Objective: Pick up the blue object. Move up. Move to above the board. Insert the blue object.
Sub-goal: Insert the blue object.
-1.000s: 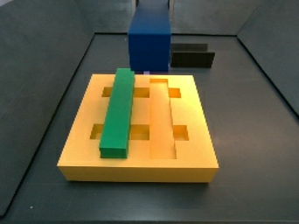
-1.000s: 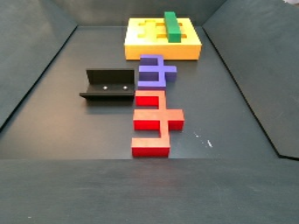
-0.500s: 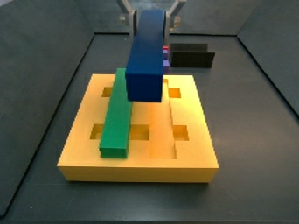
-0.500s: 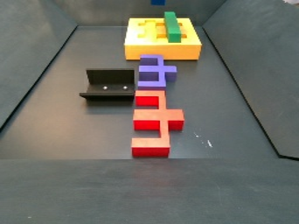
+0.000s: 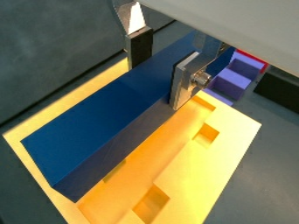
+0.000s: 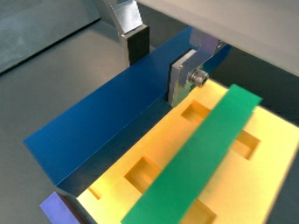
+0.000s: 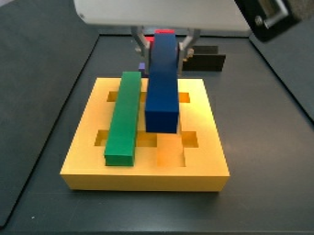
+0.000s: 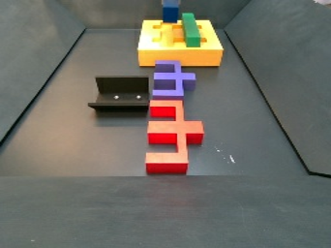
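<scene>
My gripper [image 7: 163,46] is shut on the blue object [image 7: 162,92], a long dark-blue bar, near its middle. The bar hangs lengthwise over the middle of the yellow board [image 7: 147,170], parallel to the green bar [image 7: 123,115] lying in a groove beside it. I cannot tell whether it touches the board. In both wrist views the silver fingers [image 5: 184,79] [image 6: 184,77] clamp the bar's [image 5: 111,127] [image 6: 105,131] sides, with the board [image 5: 222,149] [image 6: 163,140] below. In a side view the bar [image 8: 169,10] shows at the far end above the board [image 8: 181,58].
A purple stepped block [image 8: 169,77], the dark fixture [image 8: 119,94] and red blocks [image 8: 171,136] stand on the floor in front of the board. The fixture [image 7: 203,60] sits behind the board in a side view. Dark walls enclose the floor.
The blue bar has moved from higher up to lying lengthwise over the board's middle. The gripper has come into a side view above the board's far edge.
</scene>
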